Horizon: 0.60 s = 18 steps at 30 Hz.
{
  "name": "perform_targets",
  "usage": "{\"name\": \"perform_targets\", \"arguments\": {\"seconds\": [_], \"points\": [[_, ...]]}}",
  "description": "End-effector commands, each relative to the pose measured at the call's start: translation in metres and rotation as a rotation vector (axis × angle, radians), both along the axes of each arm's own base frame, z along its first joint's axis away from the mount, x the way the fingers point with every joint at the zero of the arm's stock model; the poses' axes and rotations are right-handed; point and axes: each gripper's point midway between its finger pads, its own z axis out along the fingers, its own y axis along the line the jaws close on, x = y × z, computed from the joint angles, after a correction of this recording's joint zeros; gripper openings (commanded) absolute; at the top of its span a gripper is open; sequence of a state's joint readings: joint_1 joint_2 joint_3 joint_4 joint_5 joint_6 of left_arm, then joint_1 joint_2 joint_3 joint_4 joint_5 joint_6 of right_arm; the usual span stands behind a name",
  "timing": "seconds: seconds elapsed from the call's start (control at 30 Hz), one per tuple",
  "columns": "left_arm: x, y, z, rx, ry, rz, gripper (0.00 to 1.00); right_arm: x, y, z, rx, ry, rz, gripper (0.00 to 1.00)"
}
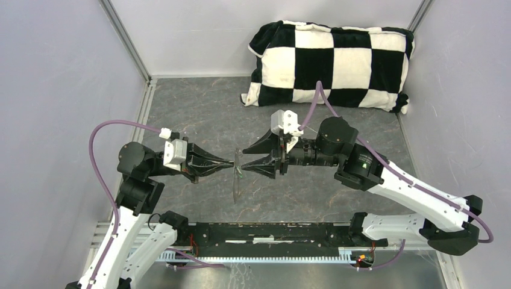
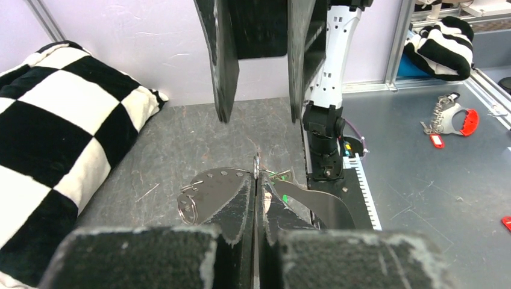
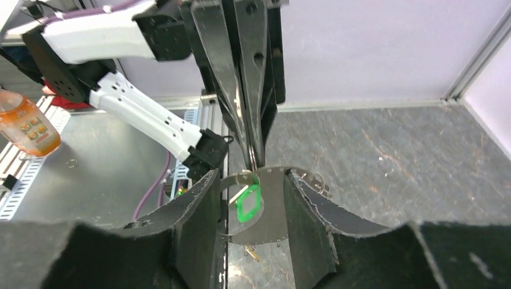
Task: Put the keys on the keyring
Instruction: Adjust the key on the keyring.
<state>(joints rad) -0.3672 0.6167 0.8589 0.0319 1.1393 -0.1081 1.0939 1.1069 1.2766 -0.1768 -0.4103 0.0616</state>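
Top view, centre: keyring (image 1: 235, 177) edge-on, just a thin grey strip; left wrist view, lower centre: green-headed key (image 2: 283, 197) mostly hidden behind left gripper (image 2: 257, 180), only a sliver showing; same view, left edge: checkered pillow (image 2: 54, 132) cut off.

You've got both grippers meeting mid-table: left gripper (image 1: 231, 164) in from the left, right gripper (image 1: 243, 160) in from the right, tips just beside each other. Keyring (image 1: 235, 180) sits between them, up off the table (image 1: 199, 114), pinched in your left tips and hanging below them. Your right fingers are spread, one either side of it. One key (image 3: 248, 201) lies against the keyring, between those right fingers. Pillow (image 1: 328, 63) is behind, far right corner, against the back wall.
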Motion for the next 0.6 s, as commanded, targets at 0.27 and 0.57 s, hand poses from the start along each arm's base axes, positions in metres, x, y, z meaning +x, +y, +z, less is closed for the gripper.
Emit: {"name": "perform_targets", "arguments": {"seconds": [0.27,0.57], "points": [[-0.015,0.002,0.012,-0.002,-0.052,-0.048,0.02,-0.012,0.016,0.015,0.051,-0.03,0.135,0.38],[-0.016,0.003,0.014,-0.002,-0.064,-0.049,0.02,-0.009,0.024,0.004,0.023,-0.005,0.146,0.17]]}}
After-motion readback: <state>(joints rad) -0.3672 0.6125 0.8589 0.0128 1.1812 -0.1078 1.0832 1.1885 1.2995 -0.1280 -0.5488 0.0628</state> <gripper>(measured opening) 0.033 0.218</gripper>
